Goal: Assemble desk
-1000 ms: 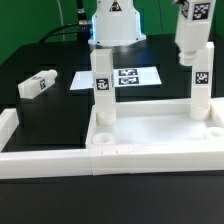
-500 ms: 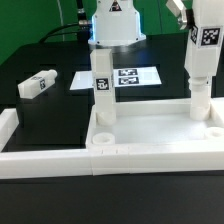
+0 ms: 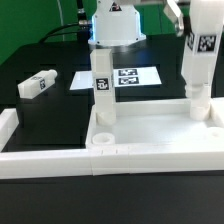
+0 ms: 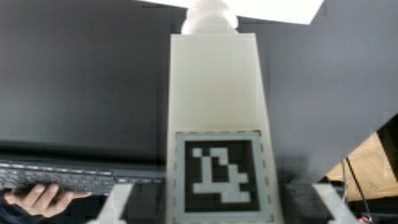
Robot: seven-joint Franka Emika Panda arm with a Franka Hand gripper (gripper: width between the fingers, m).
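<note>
Fingers (image 4: 118, 207) pinching upright leg (image 3: 197, 65) | lower end in the air above desk top (image 3: 150, 132); two other legs standing

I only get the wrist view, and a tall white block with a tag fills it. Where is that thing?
Observer: That leg is upright, held in the air in front of another leg standing at the far corner of the desk top, on the exterior view's right.
Operator: Are there other legs?
Observer: A third leg stands upright at the other far corner.
Operator: Any more?
Observer: A fourth leg lies on the black table, apart from the desk top.
</note>
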